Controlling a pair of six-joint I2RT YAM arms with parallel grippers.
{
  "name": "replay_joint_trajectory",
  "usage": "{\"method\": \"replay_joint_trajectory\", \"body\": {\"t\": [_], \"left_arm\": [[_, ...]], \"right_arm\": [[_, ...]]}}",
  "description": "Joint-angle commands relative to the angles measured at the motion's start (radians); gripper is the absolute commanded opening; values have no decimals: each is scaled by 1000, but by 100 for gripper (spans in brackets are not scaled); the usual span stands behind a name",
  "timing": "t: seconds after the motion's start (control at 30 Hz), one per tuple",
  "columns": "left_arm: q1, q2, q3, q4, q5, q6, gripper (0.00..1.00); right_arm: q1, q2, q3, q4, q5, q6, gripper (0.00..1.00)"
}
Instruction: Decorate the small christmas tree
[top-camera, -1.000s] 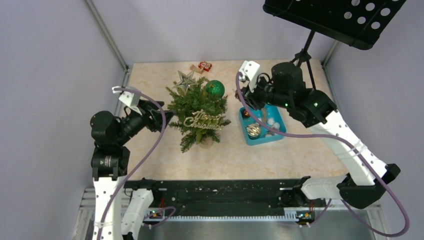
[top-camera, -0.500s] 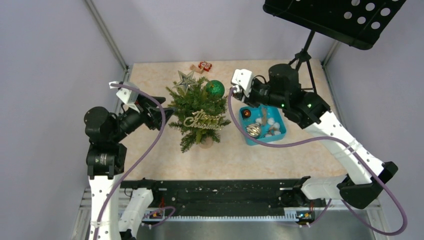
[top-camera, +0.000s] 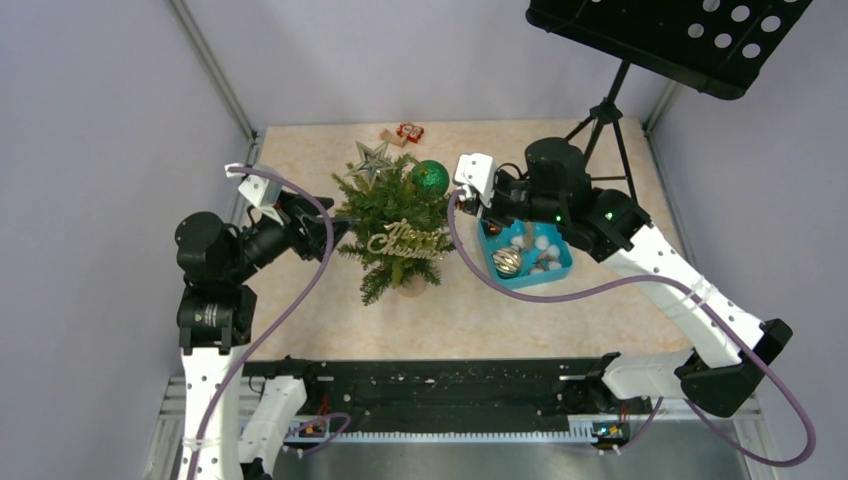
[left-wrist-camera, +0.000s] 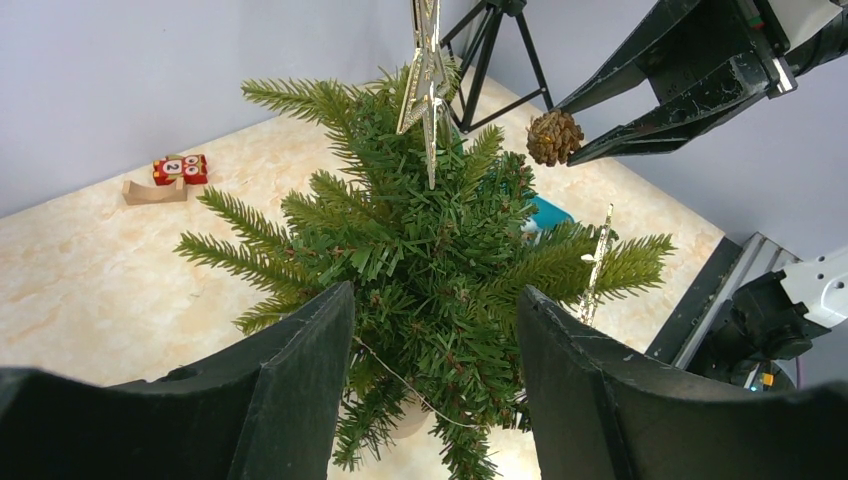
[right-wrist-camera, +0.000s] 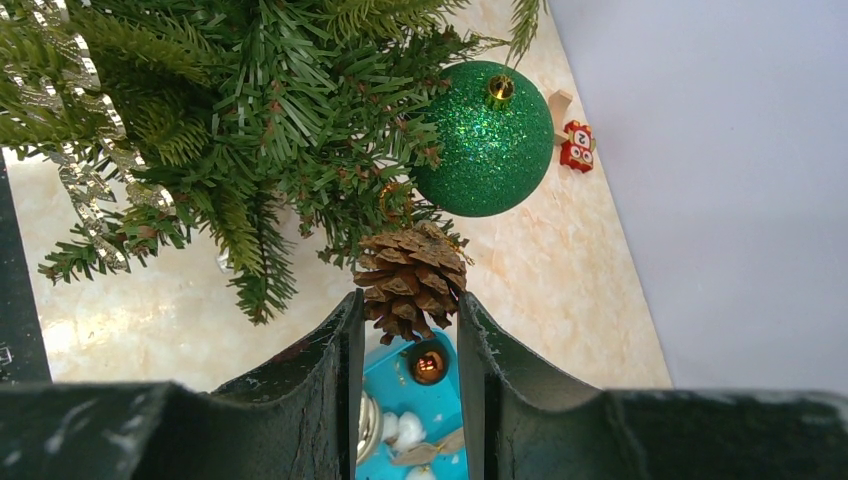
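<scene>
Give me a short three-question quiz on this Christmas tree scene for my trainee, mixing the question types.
1. True or false: the left gripper is shut.
2. What does the right gripper hold? A striped candy cane; B brown scaly pine cone; C gold bell.
3. Fill in: the shiny green glitter ball hangs on the side of the small dark green christmas tree nearer the ___ arm.
Key: 1 false, its fingers are wide apart; 2 B; 3 right.

Glittery green bauble, rough woody pinecone, glossy teal plastic tray
</scene>
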Motion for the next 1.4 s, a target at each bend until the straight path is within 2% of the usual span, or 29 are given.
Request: {"method": "replay_joint_trajectory", "body": {"t": [0.0,0.6,1.37], "left_arm": [[-1,-7,-7,29,9,22,65],[-2,-6,-10,37,9,20,65],[-2,-4,-23,45,12,23,65]], "right_arm": [[13,-9,-1,-7,8,14,0],[19,64,52,-40,48,31,0],[19,-60,40,-36,55,64,0]]}}
